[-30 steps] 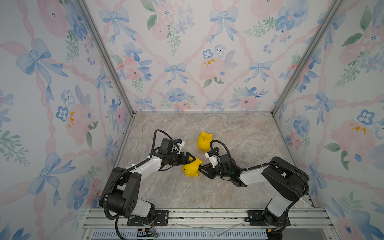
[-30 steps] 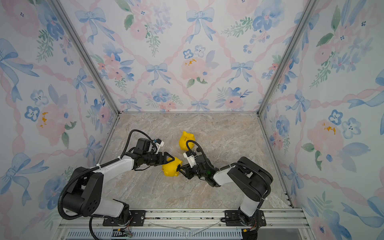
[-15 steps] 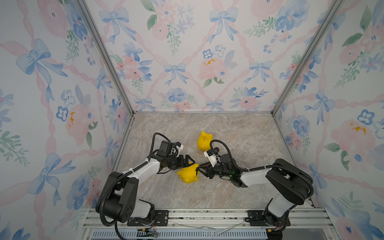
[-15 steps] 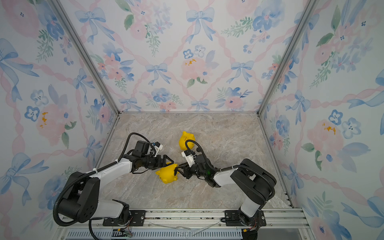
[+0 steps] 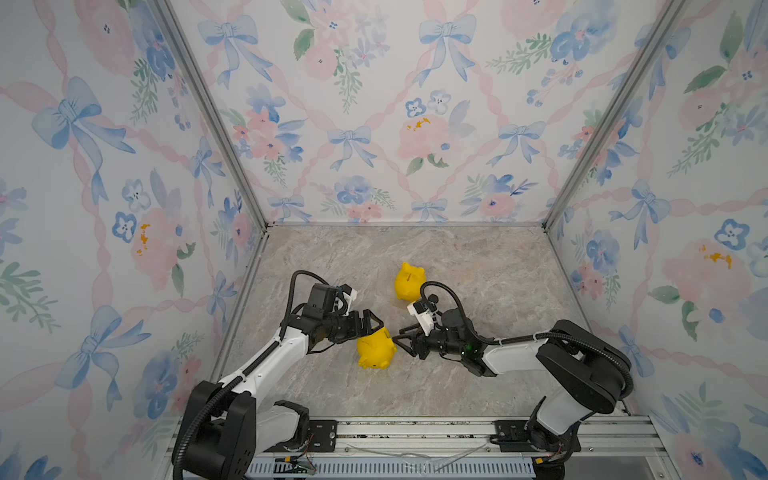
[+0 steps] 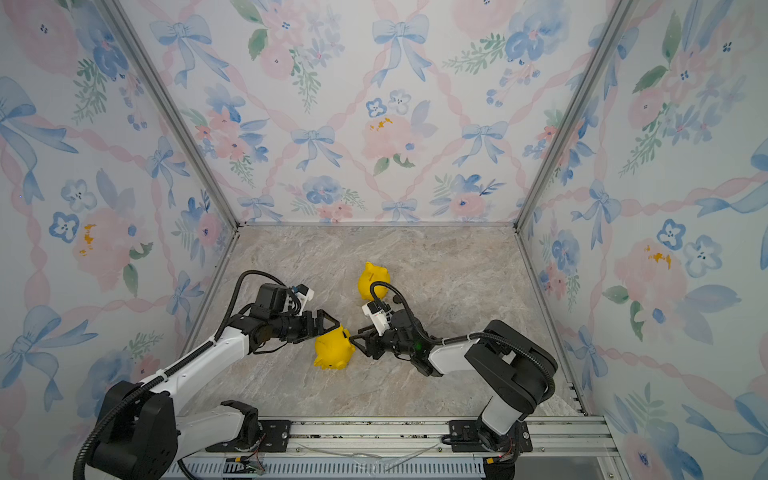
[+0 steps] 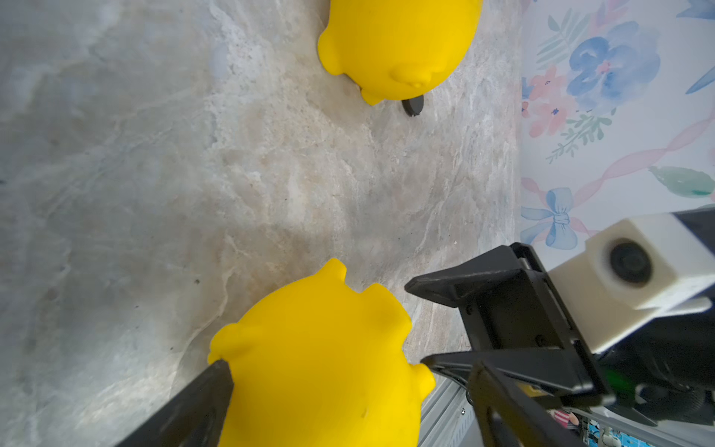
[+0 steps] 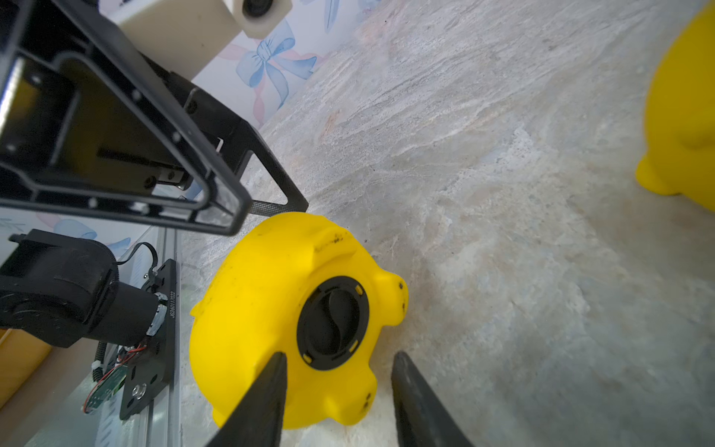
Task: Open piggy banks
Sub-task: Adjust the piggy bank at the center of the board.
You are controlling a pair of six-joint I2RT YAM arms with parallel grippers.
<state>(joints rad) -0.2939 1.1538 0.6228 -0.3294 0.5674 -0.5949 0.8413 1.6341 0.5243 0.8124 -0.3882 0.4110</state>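
- Since a second ago the near piggy bank [image 5: 376, 352] has dropped from between both tools onto the worktop [image 5: 478, 270], just ahead of their tips.
- Your left tool [image 5: 374, 322] stands wide, one finger [image 7: 201, 402] against its flank; your right tool [image 5: 400, 338] is parted and empty.
- Its plug [image 8: 332, 323] sits seated: unopened, apparently released for regripping.
- Beside the right tool, the far piggy bank [image 5: 409, 282] has a loose plug [image 7: 413, 105] by it.

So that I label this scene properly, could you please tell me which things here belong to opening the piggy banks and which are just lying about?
Job in hand:
- near piggy bank, on its side
- black belly plug, still fitted in it
- far piggy bank

Lying about:
- loose black plug beside the far piggy bank
- marble tabletop and floral walls, mere setting
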